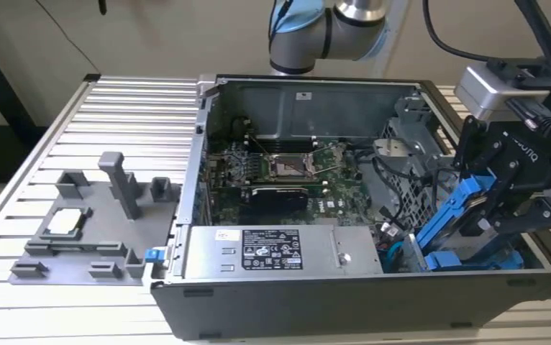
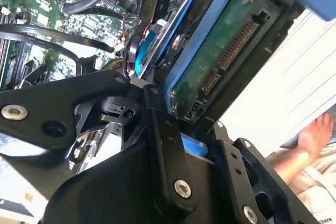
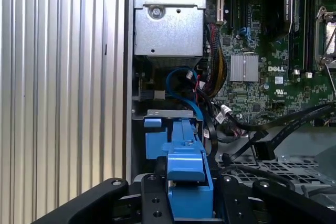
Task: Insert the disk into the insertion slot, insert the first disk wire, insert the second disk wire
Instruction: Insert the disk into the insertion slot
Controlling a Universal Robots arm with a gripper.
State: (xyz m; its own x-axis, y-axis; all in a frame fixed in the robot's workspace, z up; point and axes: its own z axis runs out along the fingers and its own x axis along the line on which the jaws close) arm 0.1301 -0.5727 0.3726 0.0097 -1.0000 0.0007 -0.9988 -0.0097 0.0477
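Observation:
My gripper (image 1: 494, 215) is shut on the disk (image 1: 456, 215), a drive in a bright blue carrier. I hold it tilted steeply over the open computer case's (image 1: 285, 305) corner at the exterior view's right. Its lower end dips into the insertion slot (image 1: 467, 260), a bay with blue plastic parts. In the second wrist view the disk's (image 2: 226, 51) green circuit side and connector row face out above my gripper (image 2: 197, 140). In the first wrist view the blue carrier (image 3: 186, 163) sits between my fingers (image 3: 155, 200). A blue disk wire (image 3: 179, 74) loops loose beside the bay, next to coloured wires (image 3: 212, 74).
A grey labelled power-supply box (image 1: 270, 251) lies along the case's near wall, with the motherboard (image 1: 285, 169) behind it. A grey fixture (image 1: 93, 215) with posts stands on the slatted table (image 1: 112, 108) at the exterior view's left. A person's hand (image 2: 317, 132) shows beyond the case.

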